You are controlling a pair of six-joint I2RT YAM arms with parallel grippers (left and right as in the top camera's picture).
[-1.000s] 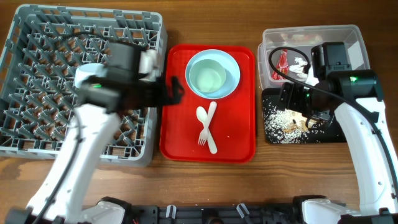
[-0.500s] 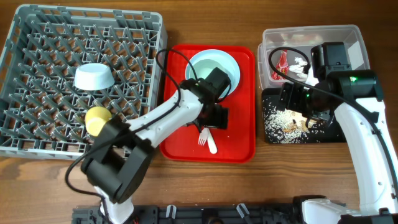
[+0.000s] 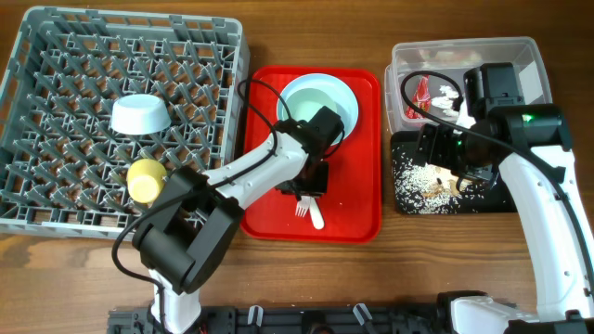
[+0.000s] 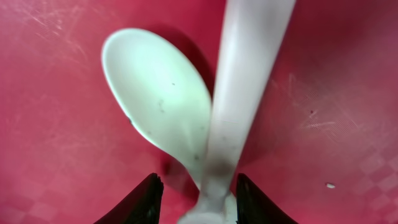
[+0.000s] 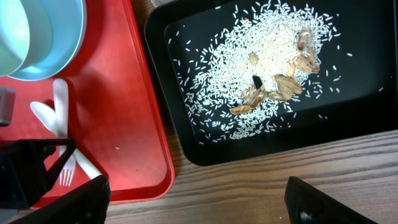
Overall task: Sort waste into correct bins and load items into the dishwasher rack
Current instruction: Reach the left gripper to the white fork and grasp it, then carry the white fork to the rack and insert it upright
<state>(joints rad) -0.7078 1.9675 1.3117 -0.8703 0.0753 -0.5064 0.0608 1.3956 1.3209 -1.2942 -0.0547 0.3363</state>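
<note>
My left claw is open around the white fork, which lies crossed over the spoon on the red tray, mid-frame overhead. Both look light, thin and slippery, so I'd pinch where the handles cross.

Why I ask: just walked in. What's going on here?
The left claw is down on the red tray, open, its fingers either side of the crossed white spoon and fork. The right claw hangs open above the black tray of rice scraps. One bowl and the yellow cup sit in the grey rack; another bowl waits on the tray.
</note>
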